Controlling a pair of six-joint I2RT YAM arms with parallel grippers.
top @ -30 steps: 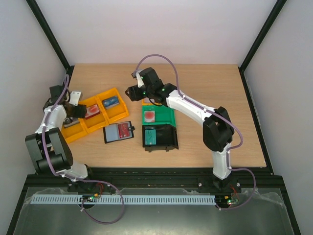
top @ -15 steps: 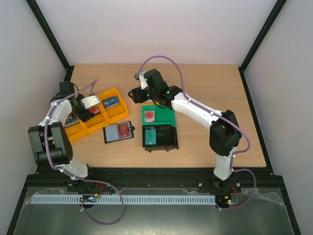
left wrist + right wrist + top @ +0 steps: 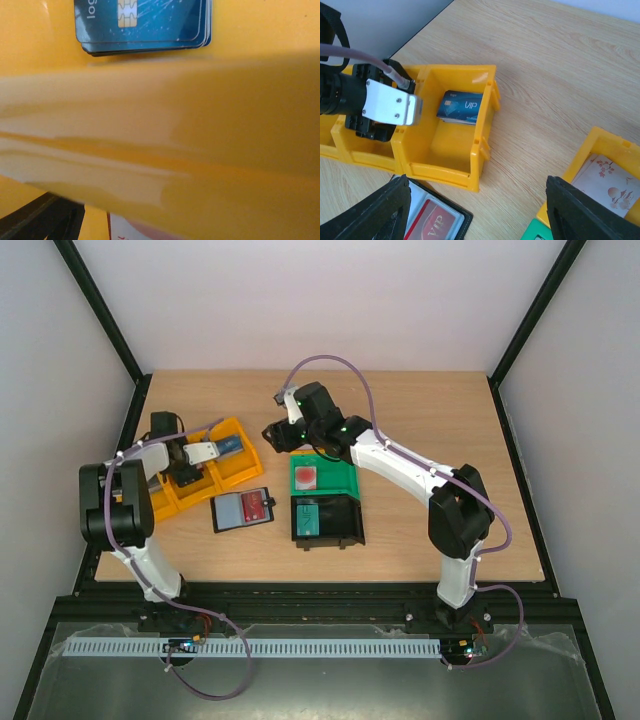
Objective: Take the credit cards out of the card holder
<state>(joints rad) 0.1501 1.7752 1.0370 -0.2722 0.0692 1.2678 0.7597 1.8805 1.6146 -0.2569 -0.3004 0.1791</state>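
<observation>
Emptying the card holder point(image 3: 243, 510) is not finished. It lies open on the surface point(image 3: 420, 420), just in front of the yellow bins point(image 3: 238, 475), and one red credit card point(image 3: 256, 505) shows in its right half. Your left tool point(image 3: 192, 458) hangs low over the middle compartment, beside the one holding the blue cards point(image 3: 142, 25). You cannot tell from these views whether it is released or clenched. Your right tool point(image 3: 477, 190) hovers spread wide and empty beyond the holder, near the right end of the bins.

Next, I judge, you need one tool down on that red card, pinching an edge and sliding it free without dragging the holder along.

Compared with a second ago, your left arm has swung from the leftmost compartment towards the middle. The holder has not moved.
</observation>
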